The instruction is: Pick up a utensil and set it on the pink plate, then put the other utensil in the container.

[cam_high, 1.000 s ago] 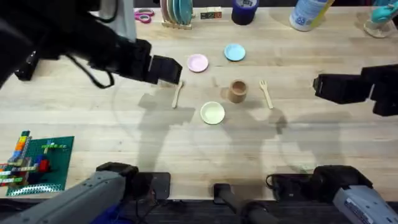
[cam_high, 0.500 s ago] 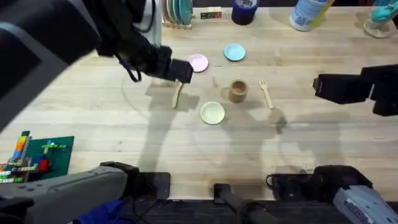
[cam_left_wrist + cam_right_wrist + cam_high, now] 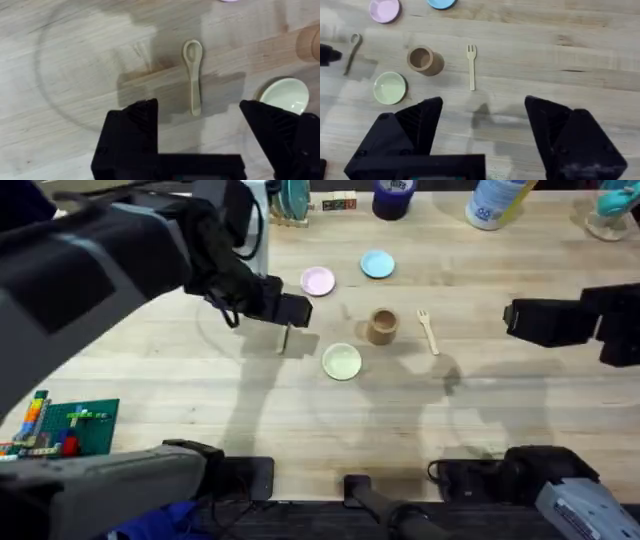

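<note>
The table (image 3: 200, 380) under me is pale wood planks, with a rack of plates (image 3: 285, 200), a dark blue tape roll (image 3: 393, 198) and bottles along its far edge, and a green brick board (image 3: 65, 438) near my left base.

My left claw (image 3: 197, 117) hangs over the spoon (image 3: 193, 75) with its fingers spread wide, holding nothing. The spoon lies flat on the wood left of the cup (image 3: 382, 326), its long axis running near to far, bowl at the far end (toward the pink plate (image 3: 318, 281)). The fork (image 3: 428, 331) lies right of the cup, tines pointing far.

A pale green plate (image 3: 342, 361) sits just right of the spoon's handle, a blue plate (image 3: 377, 265) beyond the cup. Nothing lies on the spoon.

My right claw (image 3: 482, 112) is open and empty, hovering near the table's right side.
</note>
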Controlling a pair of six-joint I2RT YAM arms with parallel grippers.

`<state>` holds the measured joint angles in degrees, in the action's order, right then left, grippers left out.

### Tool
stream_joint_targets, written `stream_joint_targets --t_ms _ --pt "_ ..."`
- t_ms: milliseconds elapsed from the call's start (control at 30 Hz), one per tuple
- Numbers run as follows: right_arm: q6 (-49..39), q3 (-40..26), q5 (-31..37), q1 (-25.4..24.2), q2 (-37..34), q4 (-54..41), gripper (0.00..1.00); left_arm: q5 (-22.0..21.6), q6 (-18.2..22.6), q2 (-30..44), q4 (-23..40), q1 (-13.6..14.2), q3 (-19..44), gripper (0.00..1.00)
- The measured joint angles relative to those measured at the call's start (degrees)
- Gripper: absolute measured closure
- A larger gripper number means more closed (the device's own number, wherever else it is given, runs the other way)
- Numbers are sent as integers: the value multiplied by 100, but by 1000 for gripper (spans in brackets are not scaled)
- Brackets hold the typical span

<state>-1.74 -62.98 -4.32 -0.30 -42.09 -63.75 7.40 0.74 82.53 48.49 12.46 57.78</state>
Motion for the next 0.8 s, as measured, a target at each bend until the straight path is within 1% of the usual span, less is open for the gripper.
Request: stream_joint_targets --t_ms 200,333,533,800 --pt "0 0 1 0 -2 0 3 -31 -32 546 -234 262 0 5" --pt "0 0 0 0 1 0 3 -106 -94 782 -342 393 0 6" --pt "0 0 2 0 1 0 3 -278 -322 979 -444 412 0 5" --pt "0 0 0 0 1 2 3 -341 -515 1050 -629 412 0 5"
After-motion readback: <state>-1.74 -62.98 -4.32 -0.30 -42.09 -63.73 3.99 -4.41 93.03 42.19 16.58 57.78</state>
